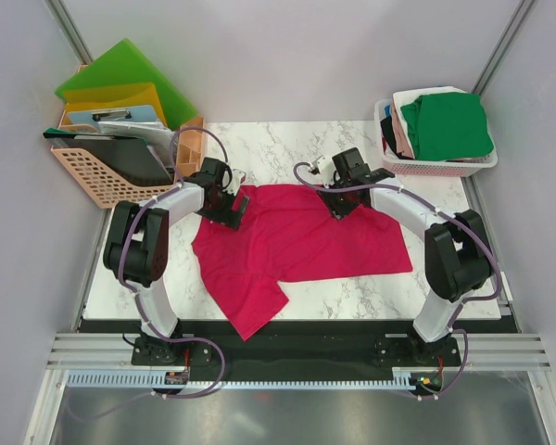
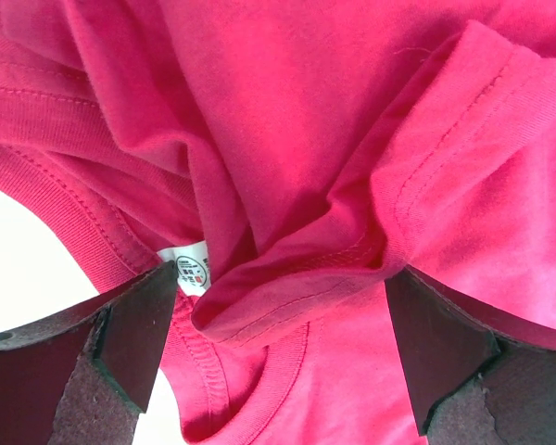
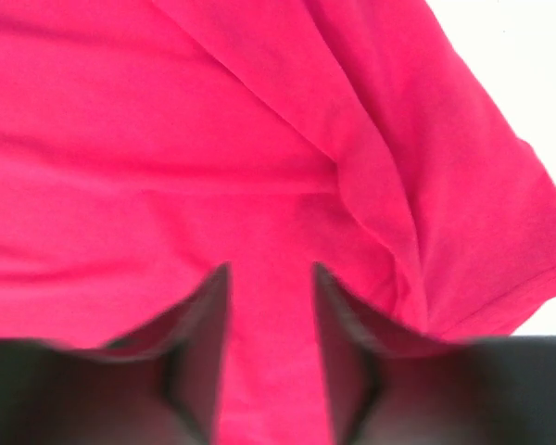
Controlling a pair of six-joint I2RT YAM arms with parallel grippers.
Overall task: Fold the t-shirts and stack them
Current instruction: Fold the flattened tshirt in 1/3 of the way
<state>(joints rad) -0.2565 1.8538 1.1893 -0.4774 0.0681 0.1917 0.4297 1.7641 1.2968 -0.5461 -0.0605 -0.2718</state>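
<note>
The crimson-pink cloth t-shirt (image 1: 301,246) is spread on the white marbled desk (image 1: 445,297), presumably for folding. The left claw (image 2: 280,324) is held wide open astride a bunched fold by the collar, seemingly to pinch it. The right claw (image 3: 271,315) is narrowly parted over flat cloth, with nothing gripped.

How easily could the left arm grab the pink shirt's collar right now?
Probably yes, easily. The left gripper sits right over the crimson t-shirt, jaws wide open, with the collar and its label between the fingers. Nothing stands in the way, though a bunched fold lies there too.
</note>
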